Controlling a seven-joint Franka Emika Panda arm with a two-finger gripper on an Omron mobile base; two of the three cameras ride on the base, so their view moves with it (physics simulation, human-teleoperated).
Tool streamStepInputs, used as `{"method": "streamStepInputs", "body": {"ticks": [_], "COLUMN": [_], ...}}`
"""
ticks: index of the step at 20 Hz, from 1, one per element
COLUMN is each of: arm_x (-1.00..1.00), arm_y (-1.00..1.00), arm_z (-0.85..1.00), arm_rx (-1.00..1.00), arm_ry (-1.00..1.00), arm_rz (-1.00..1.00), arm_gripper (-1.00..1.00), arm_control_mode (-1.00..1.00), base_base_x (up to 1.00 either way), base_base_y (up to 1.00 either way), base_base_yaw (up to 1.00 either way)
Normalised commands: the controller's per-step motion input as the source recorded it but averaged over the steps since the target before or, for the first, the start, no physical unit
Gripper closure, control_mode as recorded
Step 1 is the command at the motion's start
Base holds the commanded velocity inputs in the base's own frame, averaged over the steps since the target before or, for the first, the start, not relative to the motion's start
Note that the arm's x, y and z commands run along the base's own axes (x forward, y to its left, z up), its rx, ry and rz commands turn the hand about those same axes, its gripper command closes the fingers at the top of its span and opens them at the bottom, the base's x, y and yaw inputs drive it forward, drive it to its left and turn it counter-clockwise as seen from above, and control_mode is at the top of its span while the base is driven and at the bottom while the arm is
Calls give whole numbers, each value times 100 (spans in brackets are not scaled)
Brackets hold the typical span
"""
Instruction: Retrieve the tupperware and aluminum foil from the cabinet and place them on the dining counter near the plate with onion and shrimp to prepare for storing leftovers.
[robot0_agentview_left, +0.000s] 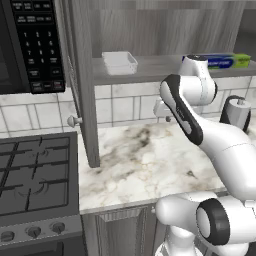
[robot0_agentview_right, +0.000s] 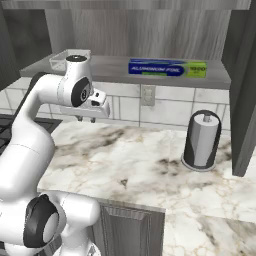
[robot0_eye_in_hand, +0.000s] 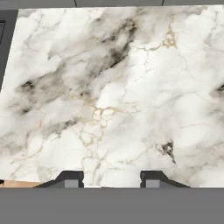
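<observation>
**Kitchen corner with an open cabinet**

Down low: a white marble worktop (robot0_agentview_left: 150, 160), smooth and shiny, streaked with grey-brown and thin gold lines. Behind it, a wall of pale square tiles (robot0_agentview_left: 120, 107) with a small white socket (robot0_agentview_right: 147, 94). To the left, a black stove (robot0_agentview_left: 35, 172) with metal grates and round knobs. Above the stove, a black microwave (robot0_agentview_left: 30, 45) with rows of tiny buttons.

Up high: the cabinet (robot0_agentview_left: 150, 30), grey with wood lines, door (robot0_agentview_left: 82, 85) swung open, small round knob (robot0_agentview_left: 74, 120) on it. On the flat inner shelf, two things well apart. At the left, the tupperware (robot0_agentview_left: 120, 62), a shallow see-through box with a flared rim. At the right, the aluminum foil (robot0_agentview_right: 167, 68), a long thin box, dark blue with a yellow-green end.

On the worktop at the right, a dark round holder (robot0_agentview_right: 201, 140) standing upright with a white roll inside.

Below the shelf, above the marble: the gripper (robot0_eye_in_hand: 112, 179), pointing down, its two dark fingertips (robot0_eye_in_hand: 72, 179) a middling way apart, nothing between them.
</observation>
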Motion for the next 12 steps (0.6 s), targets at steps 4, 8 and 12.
{"method": "streamStepInputs", "body": {"ticks": [4, 8, 12], "arm_x": [0, -6, -9], "arm_y": [0, 0, 2], "arm_z": [0, 5, 49], "arm_rx": [0, 0, 0], "arm_ry": [0, -15, -29], "arm_rz": [0, -3, -8], "arm_gripper": [-100, -100, -100], "arm_control_mode": [-100, -100, -100], "base_base_x": [0, 0, 0], "base_base_y": [0, 0, 0], "base_base_yaw": [0, 0, 0]}}
